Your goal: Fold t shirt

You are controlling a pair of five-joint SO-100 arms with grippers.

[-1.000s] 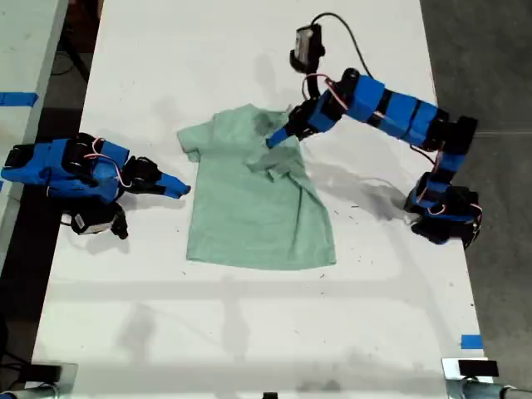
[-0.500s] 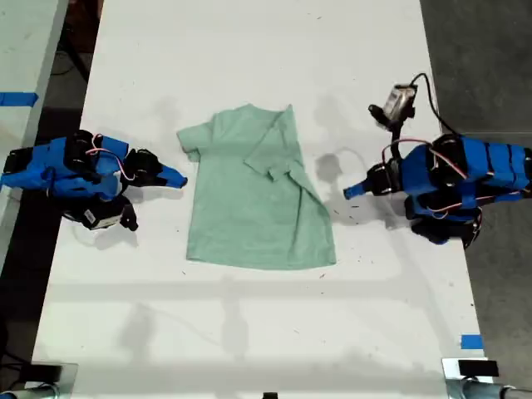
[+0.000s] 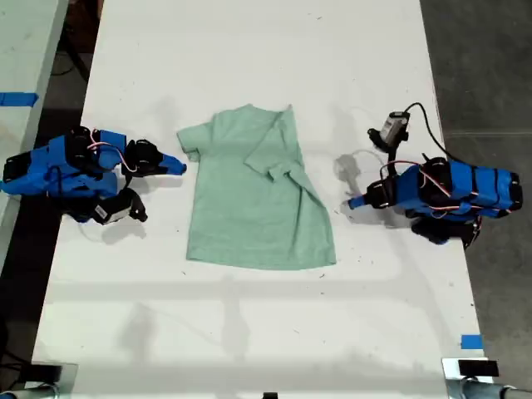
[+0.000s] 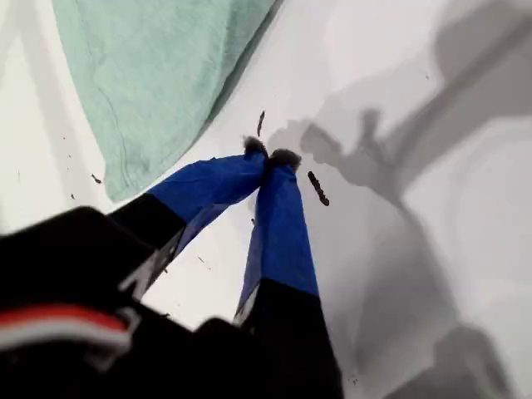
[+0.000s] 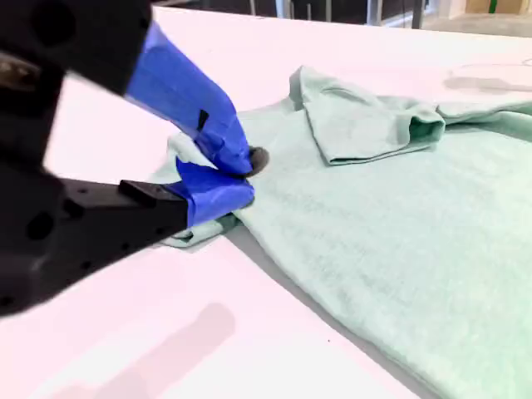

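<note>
The t shirt (image 3: pixel 256 195) lies flat near the middle of the white table (image 3: pixel 249 50), one sleeve already folded inward across the chest. My first gripper (image 4: pixel 270 158) rests at the exterior view's right, well clear of the hem, its jaws pressed together on nothing. My second gripper (image 5: pixel 237 174) sits at the unfolded sleeve, at the exterior view's left, jaws nearly together; whether cloth is pinched between them cannot be told. The fabric looks thin, light and limp; it should be taken by the sleeve edge or hem corners.
</note>
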